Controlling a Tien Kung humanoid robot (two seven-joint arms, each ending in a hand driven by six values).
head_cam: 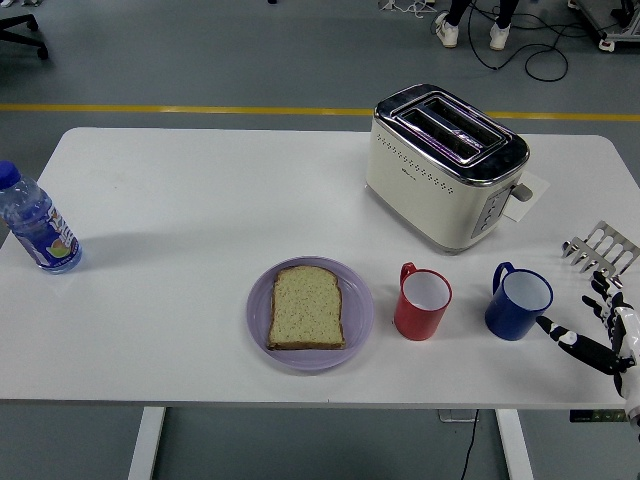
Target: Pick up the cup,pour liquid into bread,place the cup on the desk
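Note:
A slice of bread lies flat on a purple plate near the table's front edge. A red cup stands upright just right of the plate. A blue cup stands upright right of the red one, its handle at the upper left. My right hand comes in from the right edge, fingers spread and holding nothing. Its thumb tip is just right of the blue cup and apart from it. My left hand is out of view.
A cream and chrome toaster stands behind the cups. A metal toast rack lies at the right edge, just behind my hand. A water bottle stands at the far left. A person's feet show at the top.

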